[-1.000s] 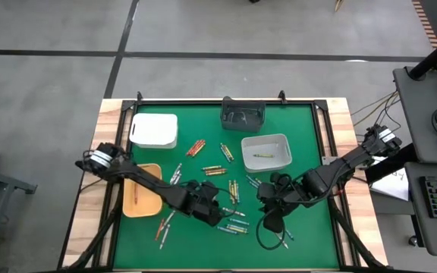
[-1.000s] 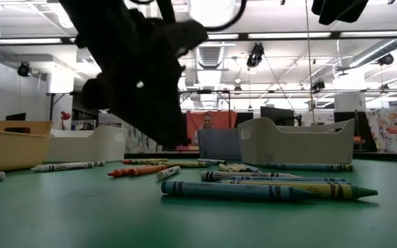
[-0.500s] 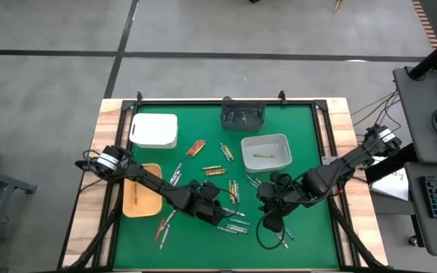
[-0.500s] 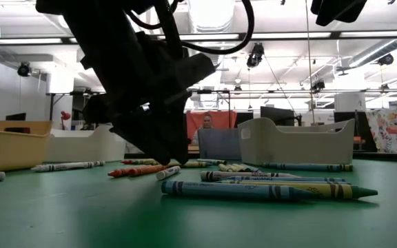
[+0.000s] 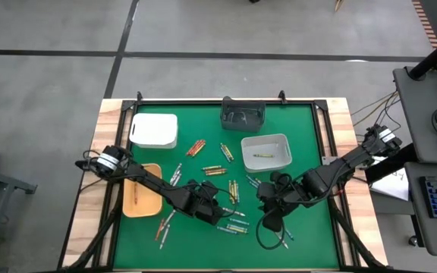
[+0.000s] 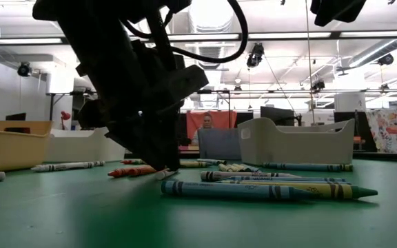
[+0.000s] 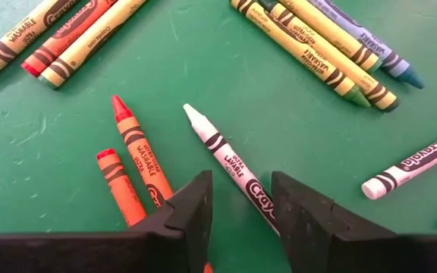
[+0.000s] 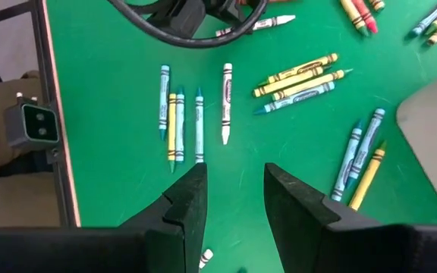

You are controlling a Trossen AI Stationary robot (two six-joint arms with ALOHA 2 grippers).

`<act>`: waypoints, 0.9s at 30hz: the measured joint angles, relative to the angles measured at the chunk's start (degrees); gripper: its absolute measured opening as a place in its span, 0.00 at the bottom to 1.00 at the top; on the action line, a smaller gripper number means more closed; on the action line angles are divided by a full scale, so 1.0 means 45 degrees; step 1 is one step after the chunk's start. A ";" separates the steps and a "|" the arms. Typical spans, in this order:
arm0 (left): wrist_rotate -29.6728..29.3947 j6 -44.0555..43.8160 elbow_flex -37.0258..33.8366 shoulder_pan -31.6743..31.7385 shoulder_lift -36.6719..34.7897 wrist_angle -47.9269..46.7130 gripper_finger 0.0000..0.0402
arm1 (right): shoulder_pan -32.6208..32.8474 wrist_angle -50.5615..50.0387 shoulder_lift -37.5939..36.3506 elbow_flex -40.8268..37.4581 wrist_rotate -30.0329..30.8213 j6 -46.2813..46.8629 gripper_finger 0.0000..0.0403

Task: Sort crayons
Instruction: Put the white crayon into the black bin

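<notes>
On a green counter (image 5: pixel 302 129) strewn with crayons (image 5: pixel 212 172), the left jaws (image 7: pixel 241 208) stand low over a white crayon (image 7: pixel 230 163). The left wrist view alone shows how they stand: the two fingers are parted, the crayon's shaft running between them, its tip pointing away; whether either finger touches it cannot be told, so nothing is shown as gripped. Just beside one finger lie two orange crayons (image 7: pixel 139 155), with a bundle of yellow ones (image 7: pixel 317 49) farther ahead of the jaws.

The high view cannot show that gap, the left jaws (image 5: pixel 217 206) being a dark mass there, but it gives the layout: a white bin (image 5: pixel 266 152) holding one yellow crayon, a tan tray (image 5: pixel 141 191) behind the left arm, a white tray (image 5: pixel 154 130) and a dark bin (image 5: pixel 242 114) at the far edge.

The low view shows the left jaws (image 6: pixel 158 165) reaching down to the counter surface among crayons, with a green-blue crayon (image 6: pixel 253 191) lying nearest the camera.

The right jaws (image 8: pixel 234 193) hang released and empty above the counter, fingers parted. Ahead of them lies a row of teal and yellow crayons (image 8: pixel 180 114), beside another white crayon (image 8: pixel 225 102).
</notes>
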 joint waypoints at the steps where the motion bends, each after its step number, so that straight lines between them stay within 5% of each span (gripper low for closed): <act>1: 0.0000 0.0000 0.0000 0.0000 0.0051 0.0009 0.28 | 0.0000 0.0002 0.0000 0.0000 0.0018 0.0000 0.29; 27: 0.0429 0.0785 0.0095 -0.0019 0.0283 0.0095 0.01 | 0.0000 0.0002 0.0002 0.0000 0.0032 -0.0005 0.29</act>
